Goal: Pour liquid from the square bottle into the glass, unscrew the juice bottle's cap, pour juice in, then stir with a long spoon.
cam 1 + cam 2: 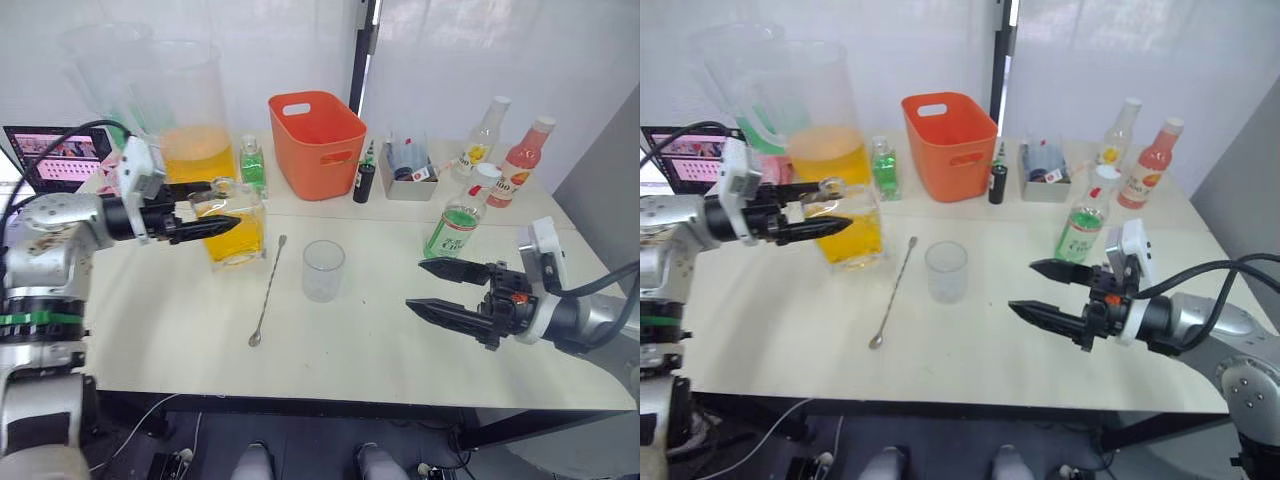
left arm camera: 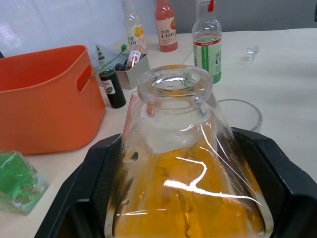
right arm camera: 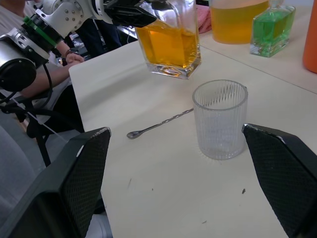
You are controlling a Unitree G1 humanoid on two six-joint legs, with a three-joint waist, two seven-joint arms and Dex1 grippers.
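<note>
Two grippers ours: left gripper (image 1: 218, 206) jaws pinching square bottle (image 1: 233, 225), lifted off surface (image 1: 400, 330); right gripper (image 1: 433, 288) jaws spread near empty glass (image 1: 323, 270).

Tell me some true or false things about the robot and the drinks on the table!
1. The left gripper holds the square bottle of orange liquid. True.
2. The glass is full of juice. False: it is empty.
3. The long spoon stands in the glass. False: it lies on the table beside it.
4. The right gripper is open and holds nothing. True.
5. The orange basket sits behind the glass. True.
</note>
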